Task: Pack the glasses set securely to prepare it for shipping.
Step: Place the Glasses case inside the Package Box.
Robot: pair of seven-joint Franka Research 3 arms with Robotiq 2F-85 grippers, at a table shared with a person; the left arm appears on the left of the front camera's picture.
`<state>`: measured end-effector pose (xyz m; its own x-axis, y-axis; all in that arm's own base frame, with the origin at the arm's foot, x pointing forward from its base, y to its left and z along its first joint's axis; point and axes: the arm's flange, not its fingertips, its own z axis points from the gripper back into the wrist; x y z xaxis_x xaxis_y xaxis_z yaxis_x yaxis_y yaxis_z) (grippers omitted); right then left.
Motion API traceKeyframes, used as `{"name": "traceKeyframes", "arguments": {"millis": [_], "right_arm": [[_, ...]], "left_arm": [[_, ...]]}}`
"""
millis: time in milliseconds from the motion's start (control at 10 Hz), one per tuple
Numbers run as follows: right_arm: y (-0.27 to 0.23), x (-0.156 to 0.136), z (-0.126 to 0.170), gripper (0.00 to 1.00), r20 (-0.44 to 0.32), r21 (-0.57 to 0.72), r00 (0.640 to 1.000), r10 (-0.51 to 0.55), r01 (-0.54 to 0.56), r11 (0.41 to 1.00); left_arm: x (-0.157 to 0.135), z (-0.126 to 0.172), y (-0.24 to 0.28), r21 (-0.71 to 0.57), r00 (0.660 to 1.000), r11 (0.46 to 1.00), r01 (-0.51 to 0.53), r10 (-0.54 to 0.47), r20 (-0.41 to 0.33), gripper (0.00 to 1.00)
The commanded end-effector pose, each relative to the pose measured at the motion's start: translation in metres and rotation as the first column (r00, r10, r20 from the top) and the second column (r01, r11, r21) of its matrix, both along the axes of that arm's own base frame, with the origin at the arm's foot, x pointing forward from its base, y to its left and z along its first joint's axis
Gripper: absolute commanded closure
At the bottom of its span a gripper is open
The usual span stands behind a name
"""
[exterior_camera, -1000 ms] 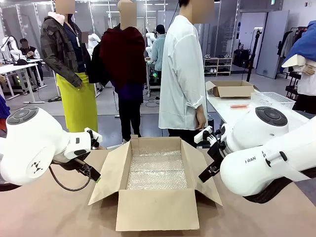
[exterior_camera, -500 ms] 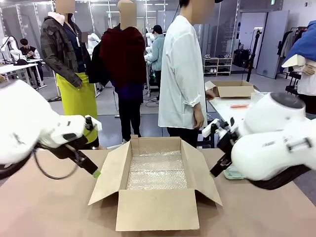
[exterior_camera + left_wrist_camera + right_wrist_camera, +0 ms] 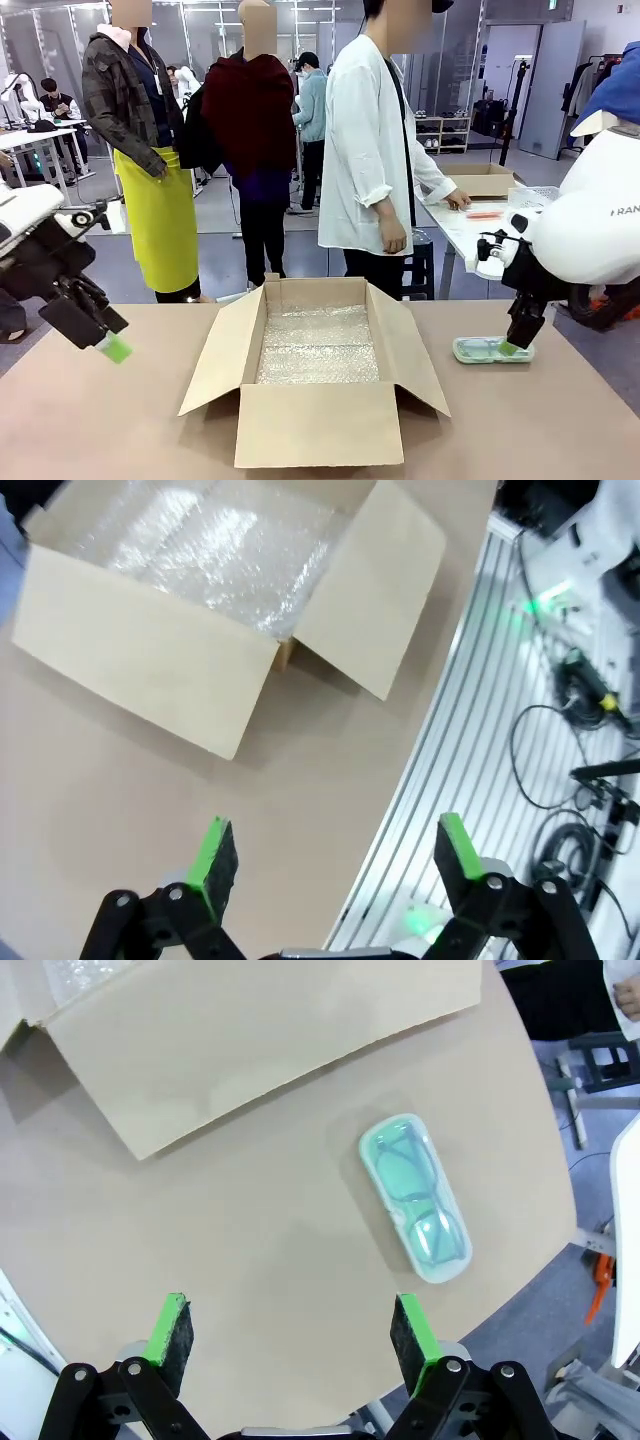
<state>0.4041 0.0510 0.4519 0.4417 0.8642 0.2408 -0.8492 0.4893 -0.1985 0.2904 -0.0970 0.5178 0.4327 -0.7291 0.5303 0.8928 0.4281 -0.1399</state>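
The mint case (image 3: 415, 1197) lies flat on the desk (image 3: 560, 420), right of the box (image 3: 320, 425), its long axis running side to side. The right tool (image 3: 290, 1328) hangs just beside it, wide and empty. The left tool (image 3: 334, 850), also wide, is well apart.

Box (image 3: 315, 420): plain brown cardboard, matt, smooth on the flaps.
Box lining (image 3: 320, 345): clear plastic bubble wrap, shiny and dimpled, spread over the box floor.
Table (image 3: 120, 430): tan top, matt and smooth.
Mint-green case (image 3: 415, 1198): translucent plastic, smooth, softly glossy, laid at 3 o'clock of the box.
Right gripper (image 3: 290, 1310) pads (image 3: 170, 1335): green, matt, rubbery look, mounted on black matt fingers.
Arm shell (image 3: 600, 220): white, hard, glossy.
Rails (image 3: 470, 700): silver-grey, ridged, metallic sheen.
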Motion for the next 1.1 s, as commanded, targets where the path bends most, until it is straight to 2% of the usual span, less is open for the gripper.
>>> {"name": "traceKeyframes", "arguments": {"millis": [0,100,300,400,500,600,700,900,1000], "right_arm": [[0.004,-0.006,0.000,0.00,-0.019,0.011,1.000,-0.018,0.018,1.000],[0.004,-0.006,0.000,0.00,-0.019,0.011,1.000,-0.018,0.018,1.000],[0.001,0.000,-0.001,0.00,-0.005,0.000,1.000,-0.005,0.005,1.000],[-0.007,0.023,0.007,0.00,-0.056,-0.057,0.979,0.197,-0.200,0.978],[-0.016,0.047,0.007,0.00,-0.083,-0.148,0.954,0.287,-0.296,0.944],[-0.020,0.064,0.000,0.00,-0.114,-0.151,0.922,0.370,-0.384,0.911],[-0.024,0.079,-0.011,0.00,-0.135,-0.130,0.901,0.412,-0.428,0.894],[-0.029,0.104,-0.041,0.00,-0.175,-0.177,0.881,0.440,-0.468,0.866],[-0.031,0.115,-0.052,0.00,-0.156,-0.155,0.875,0.458,-0.480,0.864]], "left_arm": [[0.000,-0.012,0.001,-0.062,0.999,0.997,-0.038,0.038,0.001,0.00],[0.000,0.000,0.000,0.000,1.000,1.000,0.000,0.000,0.000,0.00],[0.000,0.000,0.000,0.000,1.000,1.000,0.000,0.000,0.000,0.00],[0.000,0.000,0.000,0.000,1.000,1.000,0.000,0.000,0.000,0.00],[0.000,0.000,0.000,0.000,1.000,1.000,0.000,0.000,0.000,0.00],[0.000,0.000,0.000,0.000,1.000,1.000,0.000,0.000,0.000,0.00],[0.000,0.000,0.000,0.000,1.000,1.000,0.000,0.000,0.000,0.00],[0.000,0.000,0.000,0.000,1.000,1.000,0.000,0.000,0.000,0.00],[0.000,0.000,0.000,0.000,1.000,1.000,0.000,0.000,0.000,0.00]]}}
